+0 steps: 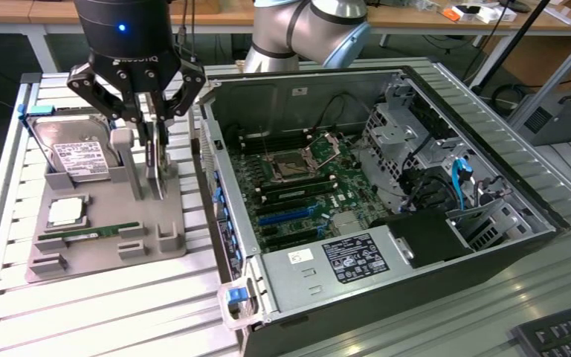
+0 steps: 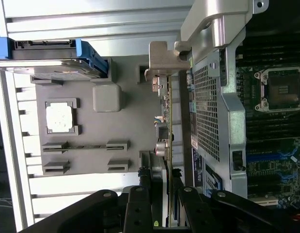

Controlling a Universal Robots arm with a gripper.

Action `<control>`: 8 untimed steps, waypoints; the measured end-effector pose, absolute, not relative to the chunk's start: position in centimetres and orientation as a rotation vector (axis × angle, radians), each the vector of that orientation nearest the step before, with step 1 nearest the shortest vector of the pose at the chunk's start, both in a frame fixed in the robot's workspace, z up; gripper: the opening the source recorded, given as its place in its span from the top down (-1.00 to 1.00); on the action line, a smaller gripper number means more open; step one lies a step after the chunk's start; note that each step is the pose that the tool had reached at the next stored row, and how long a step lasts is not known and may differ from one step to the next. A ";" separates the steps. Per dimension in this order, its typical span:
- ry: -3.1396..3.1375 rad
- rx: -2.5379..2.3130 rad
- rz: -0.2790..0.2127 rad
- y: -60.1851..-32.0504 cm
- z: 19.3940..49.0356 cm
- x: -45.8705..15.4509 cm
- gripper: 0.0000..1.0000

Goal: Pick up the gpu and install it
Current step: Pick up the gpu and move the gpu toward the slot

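Both fingers (image 1: 122, 145) of the gripper (image 1: 152, 127) sit apart, straddling the gpu (image 1: 152, 156), upright in the grey tray (image 1: 107, 210) just left of the case (image 1: 296, 85); already clamped.

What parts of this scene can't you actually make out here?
- gpu: wrist view, edge-on, so its faces hardly show; one end sits behind the gripper.
- hard drive: wrist view, edge-on, label hidden.
- keyboard: exterior view, cut off by the picture's corner.
- power supply label: exterior view, print too small.
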State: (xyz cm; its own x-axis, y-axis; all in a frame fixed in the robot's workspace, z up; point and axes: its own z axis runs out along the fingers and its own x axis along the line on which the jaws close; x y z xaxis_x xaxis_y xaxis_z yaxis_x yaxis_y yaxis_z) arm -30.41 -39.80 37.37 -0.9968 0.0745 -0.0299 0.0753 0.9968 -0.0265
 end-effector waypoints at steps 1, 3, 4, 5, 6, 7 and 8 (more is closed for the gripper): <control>3.110 0.117 -0.043 -39.8 37.4 -30.4 0.47; 3.110 0.117 -0.043 -39.8 37.5 -30.4 0.47; 3.110 0.117 -0.043 -39.8 37.6 -30.4 0.47; 3.110 0.117 -0.043 -39.8 37.6 -30.4 0.47; 3.110 0.117 -0.043 -39.8 37.6 -30.4 0.47; 3.110 0.117 -0.043 -39.9 37.6 -30.4 0.47; 3.110 0.117 -0.043 -39.9 37.7 -30.4 0.47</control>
State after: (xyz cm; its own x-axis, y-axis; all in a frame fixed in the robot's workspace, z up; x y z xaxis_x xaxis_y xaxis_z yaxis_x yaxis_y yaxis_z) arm -30.41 -39.86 37.66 -0.9968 0.0745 -0.0299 0.0753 0.9968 -0.0264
